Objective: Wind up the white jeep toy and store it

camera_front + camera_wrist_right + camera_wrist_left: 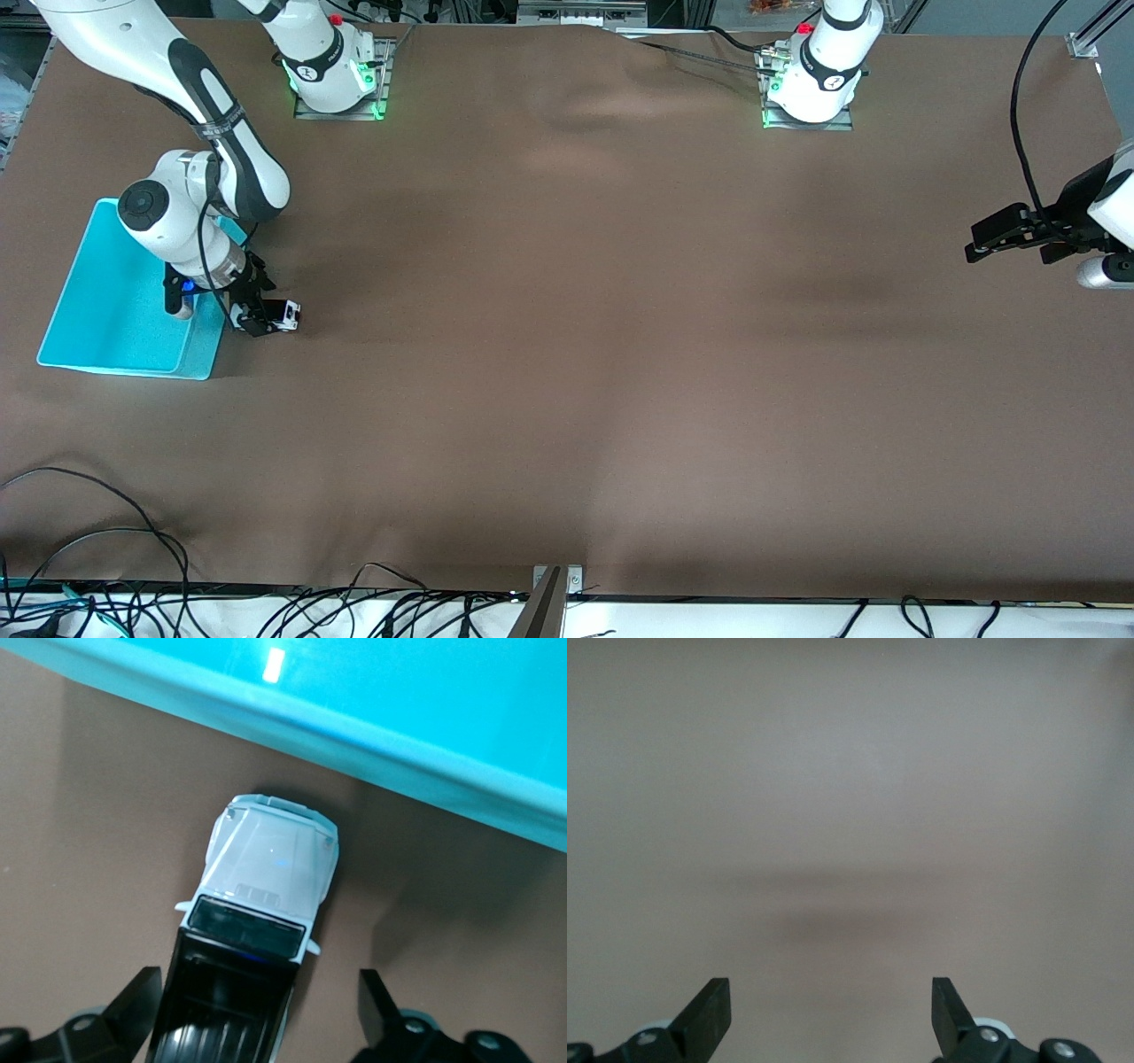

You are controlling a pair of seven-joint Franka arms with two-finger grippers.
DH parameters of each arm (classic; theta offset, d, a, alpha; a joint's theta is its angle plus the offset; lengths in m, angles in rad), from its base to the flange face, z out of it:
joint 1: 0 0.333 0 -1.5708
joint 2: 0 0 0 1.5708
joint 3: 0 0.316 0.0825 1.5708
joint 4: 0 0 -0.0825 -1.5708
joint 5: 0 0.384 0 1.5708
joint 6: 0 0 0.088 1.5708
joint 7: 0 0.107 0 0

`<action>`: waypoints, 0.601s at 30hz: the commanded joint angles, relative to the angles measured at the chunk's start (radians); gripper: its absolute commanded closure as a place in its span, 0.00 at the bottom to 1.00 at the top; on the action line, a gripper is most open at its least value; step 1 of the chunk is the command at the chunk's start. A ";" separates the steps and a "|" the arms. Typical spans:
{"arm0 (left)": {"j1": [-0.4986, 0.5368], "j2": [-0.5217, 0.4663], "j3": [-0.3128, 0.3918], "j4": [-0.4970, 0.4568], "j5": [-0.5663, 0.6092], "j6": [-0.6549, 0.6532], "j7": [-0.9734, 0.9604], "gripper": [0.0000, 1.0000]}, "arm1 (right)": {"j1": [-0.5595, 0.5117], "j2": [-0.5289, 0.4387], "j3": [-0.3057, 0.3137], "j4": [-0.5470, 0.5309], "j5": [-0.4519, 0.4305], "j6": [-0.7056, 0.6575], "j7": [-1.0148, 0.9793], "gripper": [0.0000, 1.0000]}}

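The white jeep toy [286, 315] stands on the brown table beside the cyan bin [106, 350], just outside the bin wall that faces the left arm's end. In the right wrist view the jeep [266, 868] shows its white hood pointing at the bin wall [399, 771], its black roof between my fingers. My right gripper [259, 321] is low over the jeep, open, one finger close to the car's side, the other apart from it; it shows in the right wrist view [257, 992]. My left gripper [979, 248] waits open and empty at the left arm's end [831, 992].
The right arm's elbow and forearm [177, 221] hang over the bin. The bin looks empty where it shows. Cables [106, 549] lie along the table edge nearest the front camera. The left wrist view shows only bare brown table [850, 815].
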 commanded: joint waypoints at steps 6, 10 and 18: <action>0.005 -0.011 -0.001 -0.011 0.007 -0.006 0.025 0.00 | -0.013 -0.001 0.005 0.025 -0.002 0.007 0.024 0.93; 0.005 -0.011 -0.001 -0.009 0.007 -0.006 0.025 0.00 | -0.013 -0.024 0.005 0.032 0.000 -0.001 0.024 1.00; 0.005 -0.011 -0.001 -0.011 0.007 -0.006 0.025 0.00 | -0.031 -0.108 0.009 0.038 0.000 -0.083 0.085 1.00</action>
